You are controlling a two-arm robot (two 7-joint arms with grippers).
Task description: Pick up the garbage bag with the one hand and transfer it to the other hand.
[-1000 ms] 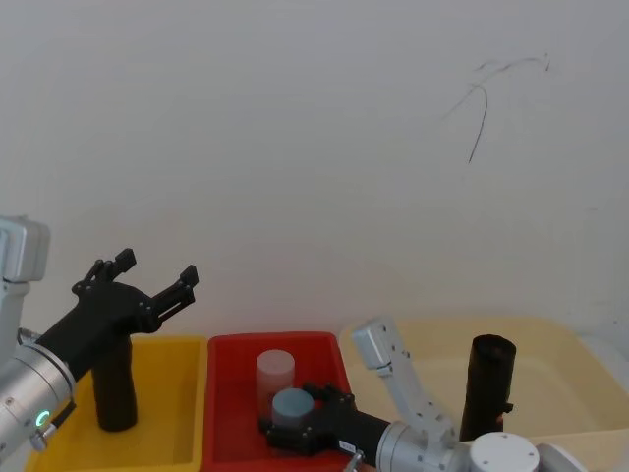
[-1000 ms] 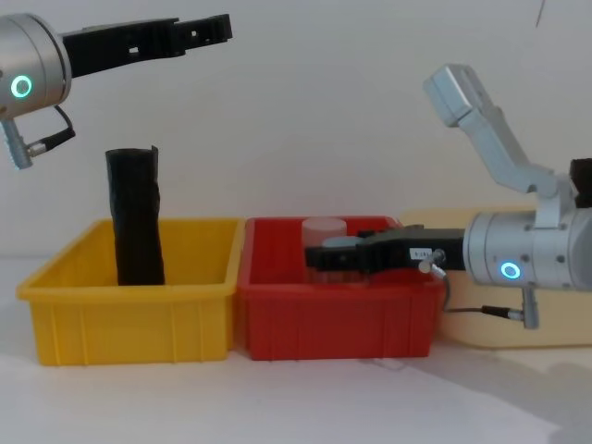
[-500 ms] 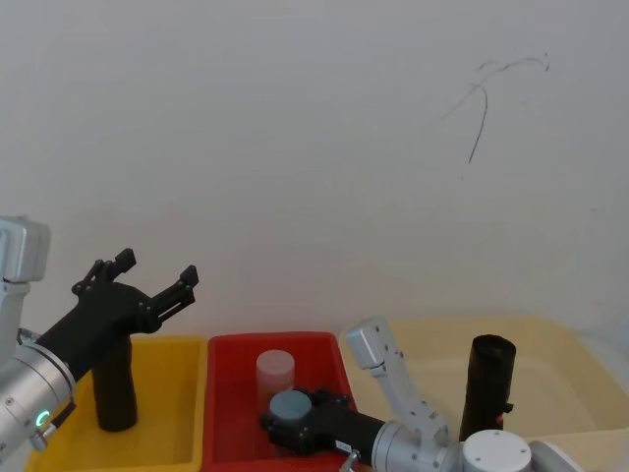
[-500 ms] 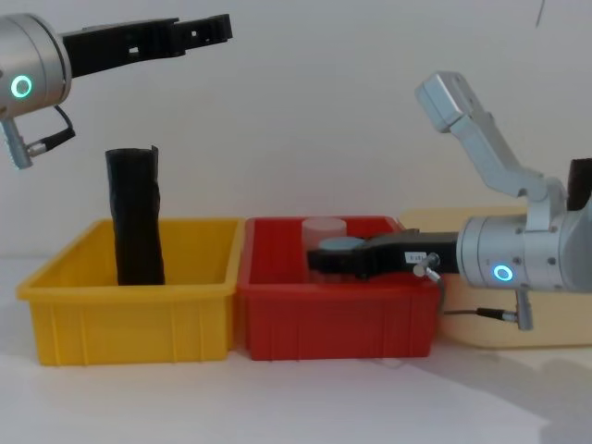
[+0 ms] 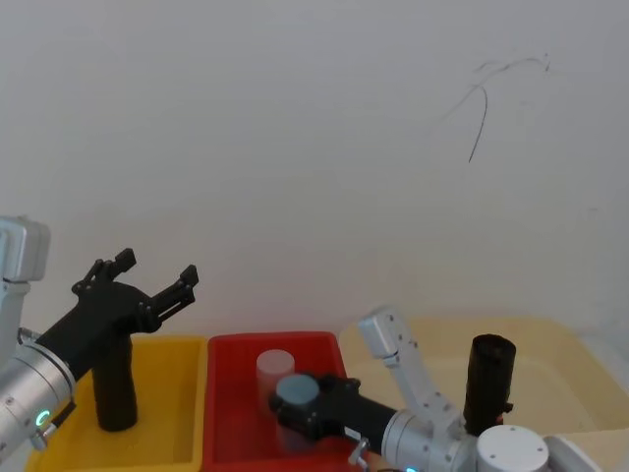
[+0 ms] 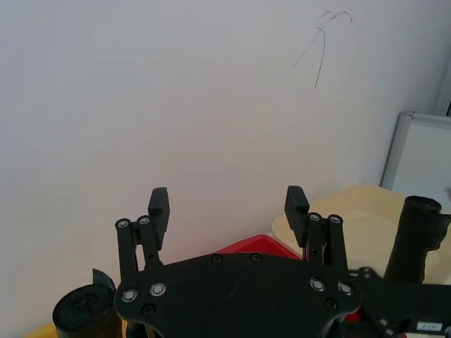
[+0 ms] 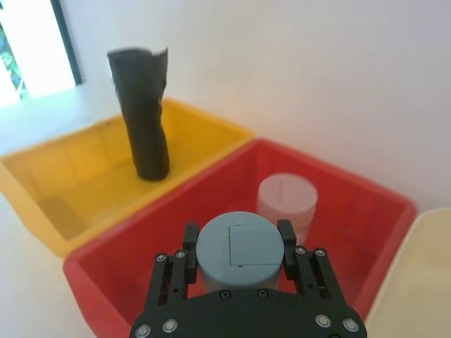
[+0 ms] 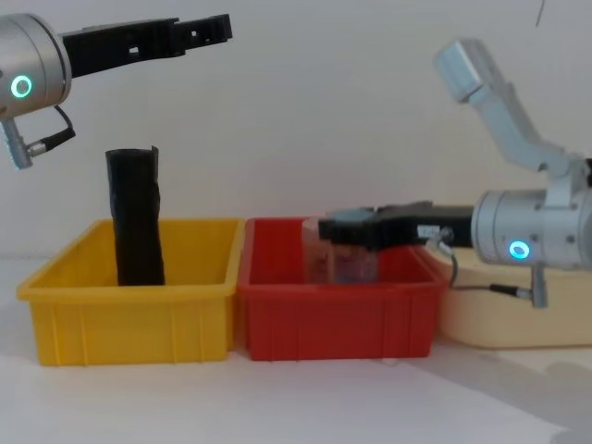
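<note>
The garbage bag is a black, crinkled roll with a ragged top, standing upright in the yellow bin, below and behind the left gripper. Since the earlier frame the right gripper has risen, lifting a grey-capped jar a little within the red bin; its fingers are clamped on that jar. The left gripper hangs above the bag with fingers wide apart, touching nothing. A second black tube stands in the beige bin.
</note>
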